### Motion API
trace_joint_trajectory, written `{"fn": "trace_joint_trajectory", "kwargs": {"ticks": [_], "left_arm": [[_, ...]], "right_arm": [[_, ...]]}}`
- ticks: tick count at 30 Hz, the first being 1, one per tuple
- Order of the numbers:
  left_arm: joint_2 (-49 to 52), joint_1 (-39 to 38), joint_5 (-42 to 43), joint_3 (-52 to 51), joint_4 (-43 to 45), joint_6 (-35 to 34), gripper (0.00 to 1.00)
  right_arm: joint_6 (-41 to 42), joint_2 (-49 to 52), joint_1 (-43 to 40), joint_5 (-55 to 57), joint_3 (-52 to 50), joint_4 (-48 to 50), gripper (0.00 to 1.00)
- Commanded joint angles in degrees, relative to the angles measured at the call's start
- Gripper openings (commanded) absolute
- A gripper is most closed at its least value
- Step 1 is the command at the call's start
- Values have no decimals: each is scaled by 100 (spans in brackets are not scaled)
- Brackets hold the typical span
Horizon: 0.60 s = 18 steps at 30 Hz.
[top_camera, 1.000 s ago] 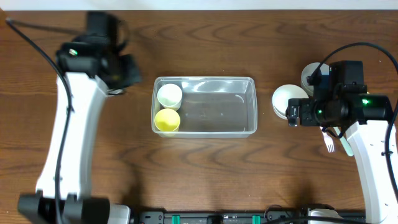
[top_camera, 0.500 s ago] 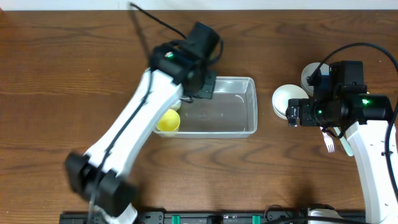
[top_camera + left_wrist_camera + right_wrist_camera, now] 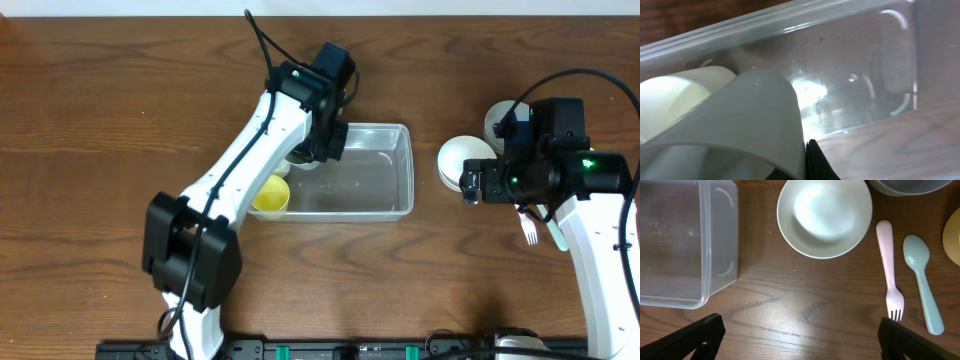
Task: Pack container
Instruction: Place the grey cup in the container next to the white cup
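Note:
The container (image 3: pixel 385 170) is a clear rectangular tub at the table's middle. A yellow cup (image 3: pixel 270 196) stands in its left end, and a white cup (image 3: pixel 301 160) beside it is mostly hidden by my left arm. My left gripper (image 3: pixel 322 142) hangs over the container's left half, shut on a pale grey-white cup (image 3: pixel 747 125). One black finger (image 3: pixel 815 161) presses the cup's outer wall. The white cup (image 3: pixel 667 102) and the container's rim (image 3: pixel 790 20) show behind it. My right gripper (image 3: pixel 800 340) is open and empty over bare wood, right of the container.
A white bowl (image 3: pixel 825 215) lies just ahead of the right gripper, with a pink fork (image 3: pixel 888 270) and a pale green spoon (image 3: pixel 922 280) to its right. A grey bowl (image 3: pixel 500 120) sits behind. A yellow item (image 3: pixel 955 235) is at the edge.
My left arm has swung from the table's far left over to the container's left half, carrying the pale cup. The right arm has not moved.

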Motion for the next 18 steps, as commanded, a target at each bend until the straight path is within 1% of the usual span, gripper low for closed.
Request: {"fn": "trace_joint_trajectory", "kwargs": {"ticks": [1, 12, 15, 18], "left_arm": [[249, 28, 55, 24, 0, 254, 6], [374, 28, 52, 24, 396, 256, 6], [374, 28, 50, 0, 575, 442, 6], [411, 28, 50, -2, 632, 442, 6]], "right_arm": [[-22, -4, -68, 20, 105, 2, 99], [-24, -4, -68, 20, 105, -4, 99], [-22, -4, -68, 20, 105, -11, 99], [-22, -4, -68, 20, 105, -13, 99]]}}
